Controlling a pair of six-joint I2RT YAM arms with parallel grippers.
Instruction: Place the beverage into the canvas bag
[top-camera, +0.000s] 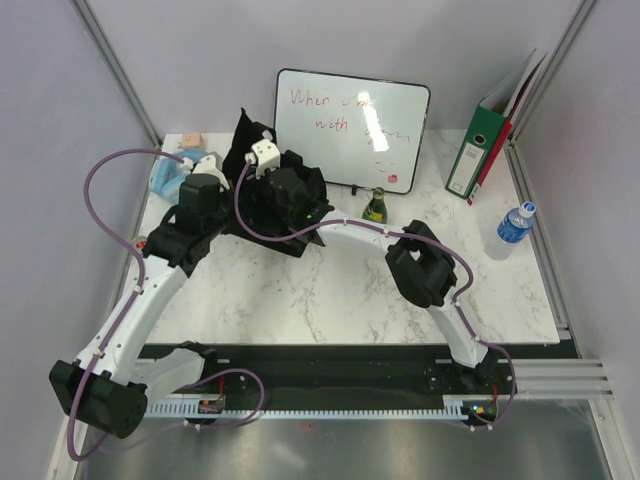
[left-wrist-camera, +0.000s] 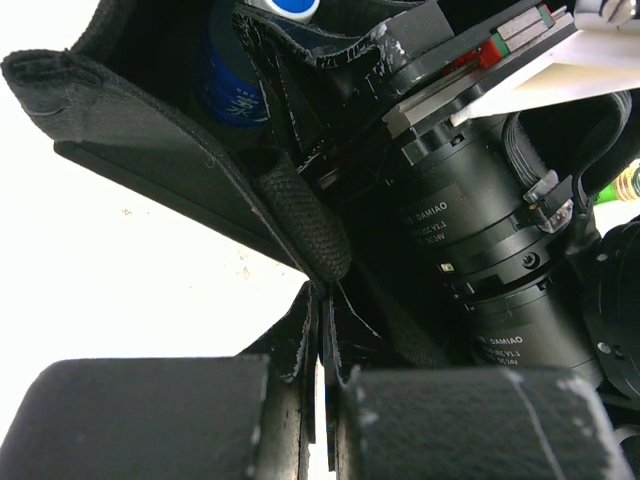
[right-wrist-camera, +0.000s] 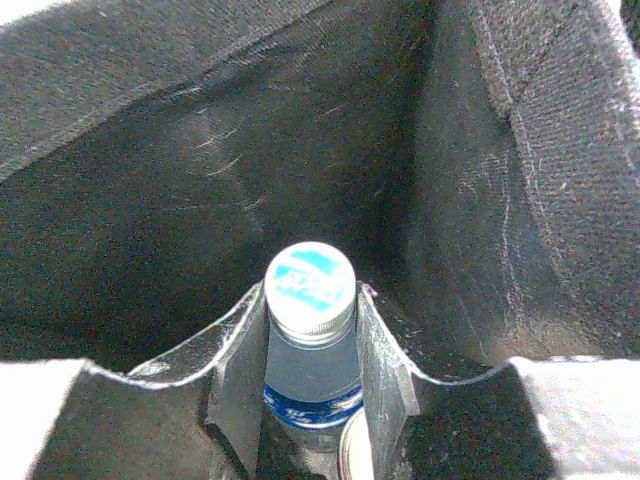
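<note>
The beverage (right-wrist-camera: 310, 340), a clear bottle with a blue-and-white cap, stood upright deep inside the canvas bag (right-wrist-camera: 130, 210), which sat at the back left of the bench (top-camera: 330, 300). My right pincer (right-wrist-camera: 311, 300) reached down into the bag, partly open, with one finger on each side of the bottle's neck. The pads lay right against it, but I could not tell whether they pressed on it or merely flanked it.

My left pincer (left-wrist-camera: 322, 320) was closed tight on the bag's fabric edge, with the cloth pinched between the two pads. From that wrist view I saw the bottle's blue label inside the mouth of the bag.

Black walls rose on every side of my right pincer. The wall on the right, with its stitched strap, was nearest, and there was darker free space beyond the cap. Outside the bag, a green bottle (top-camera: 375, 205) stood just beside it in front of the whiteboard (top-camera: 350, 125). A water bottle (top-camera: 514, 226) stood well apart at the right edge.
</note>
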